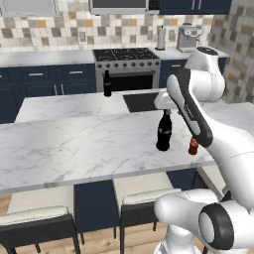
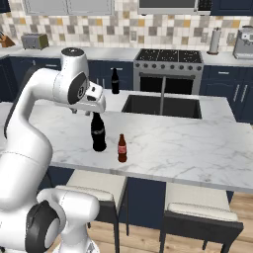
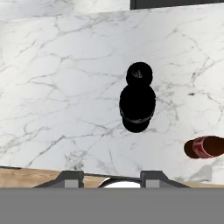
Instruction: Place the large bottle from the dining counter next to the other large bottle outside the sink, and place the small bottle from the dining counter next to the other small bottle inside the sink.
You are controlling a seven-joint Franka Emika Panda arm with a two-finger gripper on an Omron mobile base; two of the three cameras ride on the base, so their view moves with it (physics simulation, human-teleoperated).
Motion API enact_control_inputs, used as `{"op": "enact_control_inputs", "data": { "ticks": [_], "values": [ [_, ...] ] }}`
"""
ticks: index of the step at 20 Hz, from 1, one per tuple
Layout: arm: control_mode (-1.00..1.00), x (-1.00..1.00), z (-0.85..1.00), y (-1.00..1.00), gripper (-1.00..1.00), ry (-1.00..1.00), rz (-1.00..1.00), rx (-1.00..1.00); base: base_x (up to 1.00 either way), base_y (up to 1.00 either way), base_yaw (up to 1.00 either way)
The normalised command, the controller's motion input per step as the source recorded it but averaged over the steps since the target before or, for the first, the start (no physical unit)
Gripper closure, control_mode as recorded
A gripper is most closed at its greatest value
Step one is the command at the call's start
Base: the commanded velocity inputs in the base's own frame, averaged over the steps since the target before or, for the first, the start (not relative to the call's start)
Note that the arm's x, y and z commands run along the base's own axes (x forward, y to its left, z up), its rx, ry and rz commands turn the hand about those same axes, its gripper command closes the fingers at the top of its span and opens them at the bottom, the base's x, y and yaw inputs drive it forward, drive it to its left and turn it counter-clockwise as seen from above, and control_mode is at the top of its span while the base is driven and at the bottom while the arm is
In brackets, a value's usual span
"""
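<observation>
glossy black large bottle, veined marble dining counter

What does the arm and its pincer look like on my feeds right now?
The arm is glossy white in rounded segments, with dark grey joint caps and a dark strip along one link. The pincer has two small dark grey, blocky fingertips. No cables are visible.

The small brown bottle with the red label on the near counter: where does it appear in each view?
Left base view: the small bottle stands right of centre, half hidden behind the arm.
Right base view: left of centre, near the counter's front edge.
Hand view: at the right edge, low.
Shared landmark: the large bottle stands close beside it.
</observation>
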Motion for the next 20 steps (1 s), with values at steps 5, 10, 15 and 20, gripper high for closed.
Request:
{"op": "enact_control_inputs", "data": {
  "ticks": [5,10,15,20],
  "values": [
    [-1.0,0.28,-0.05,-0.01,-1.0,0.0,0.0,0.0,0.0,0.0,0.0],
    [-1.0,0.52,-0.05,-0.09,-1.0,0.04,0.03,0.0,0.0,0.0,0.0],
    [-1.0,0.38,-0.01,-0.16,-1.0,0.0,0.07,-0.01,0.0,0.0,0.0],
    [-1.0,0.05,0.09,0.42,-1.0,0.04,0.0,-0.22,0.0,0.0,0.0]
  ]
}}
